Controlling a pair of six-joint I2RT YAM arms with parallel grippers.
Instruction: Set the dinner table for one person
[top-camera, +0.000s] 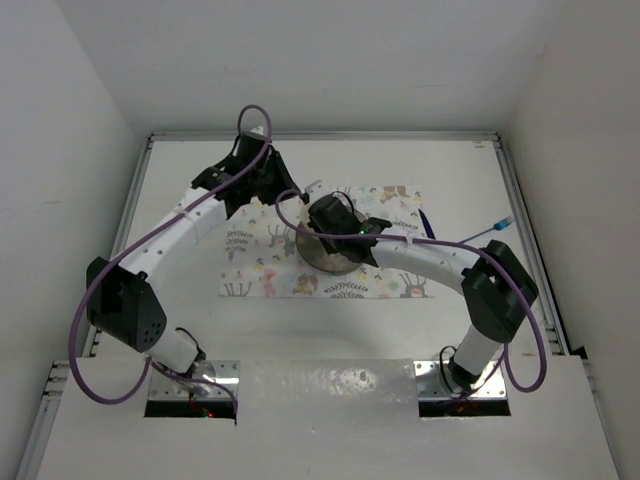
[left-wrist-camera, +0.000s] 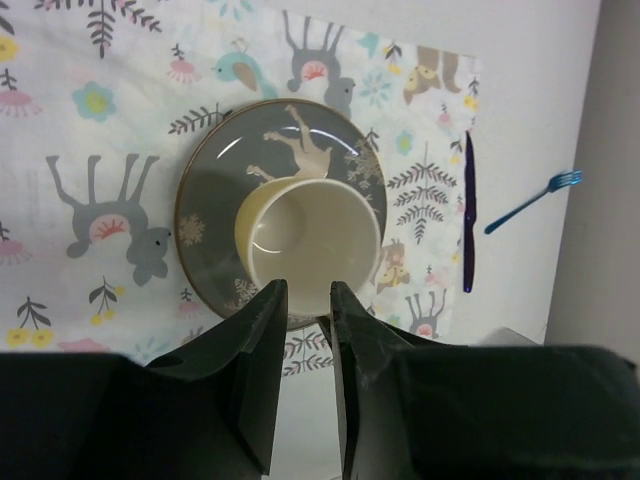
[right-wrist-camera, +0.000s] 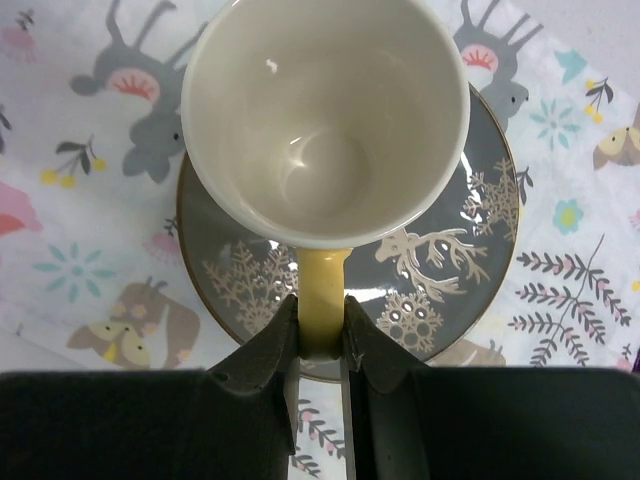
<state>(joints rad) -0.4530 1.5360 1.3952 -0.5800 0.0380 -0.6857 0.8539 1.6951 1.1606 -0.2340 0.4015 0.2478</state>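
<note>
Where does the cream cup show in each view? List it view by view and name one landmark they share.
Top external: the cup cannot be made out; the right gripper covers that spot.
Left wrist: cup at centre, just beyond the left gripper.
Right wrist: cup fills the top centre, its handle pinched between the gripper's fingers.
Shared landmark: the grey deer plate beneath the cup, visible in all three.

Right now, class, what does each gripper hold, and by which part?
The right gripper grips the cup by its yellow handle. The left gripper holds nothing, its jaws slightly apart.
</note>
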